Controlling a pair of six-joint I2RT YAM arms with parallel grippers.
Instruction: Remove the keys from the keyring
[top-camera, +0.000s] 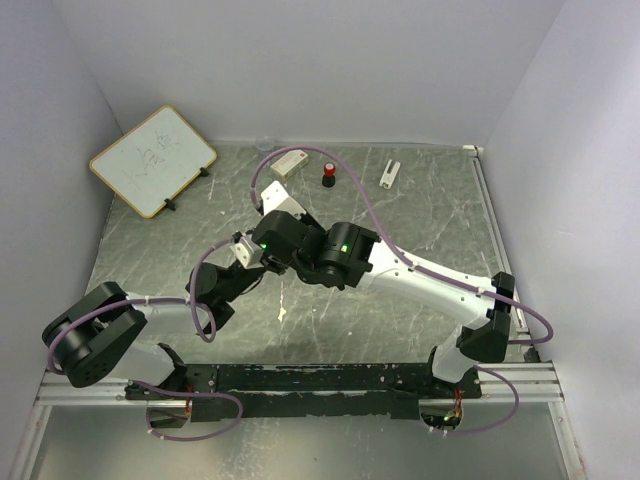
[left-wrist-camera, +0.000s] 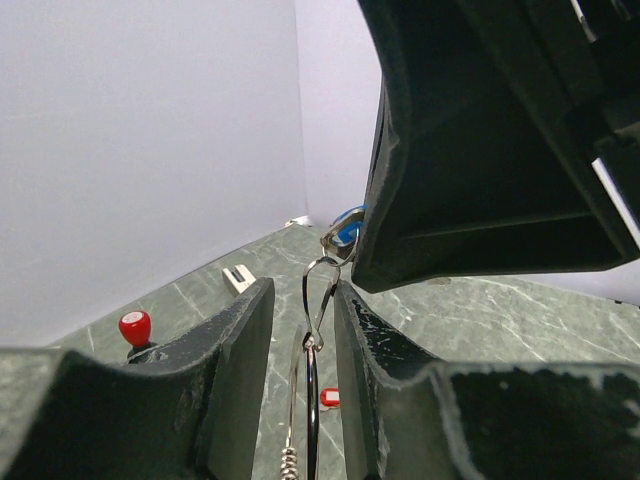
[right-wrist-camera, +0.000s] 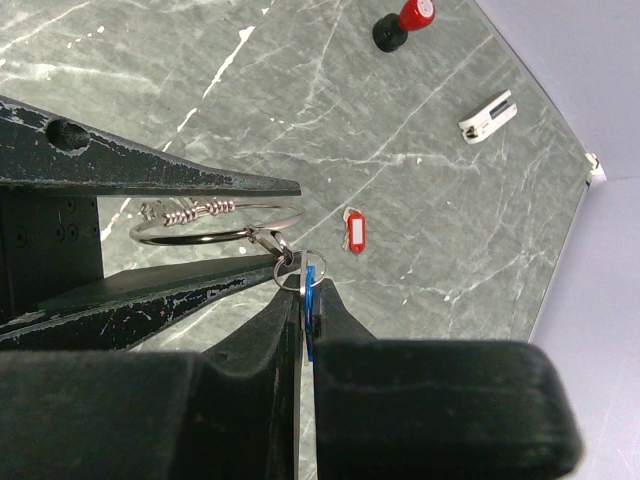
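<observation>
The keyring (left-wrist-camera: 311, 400) is a thin silvery loop seen edge-on between my left gripper's (left-wrist-camera: 303, 300) fingers, with a gap on either side, so that gripper is open around it. A wire clip (left-wrist-camera: 320, 290) at the loop's top links to a small ring and the blue-headed key (left-wrist-camera: 348, 230). In the right wrist view the keyring (right-wrist-camera: 200, 237) lies between the left fingers, and my right gripper (right-wrist-camera: 309, 285) is shut on the blue-headed key (right-wrist-camera: 311, 300). A red-headed key (right-wrist-camera: 352, 230) lies loose on the table, also seen past the left fingers as a red-headed key (left-wrist-camera: 330, 397).
At the back of the marbled table stand a black object with a red top (top-camera: 328, 177), a white box (top-camera: 288, 162) and a small white piece (top-camera: 389, 172). A whiteboard (top-camera: 150, 160) leans at the back left. Both arms cross over the table's middle.
</observation>
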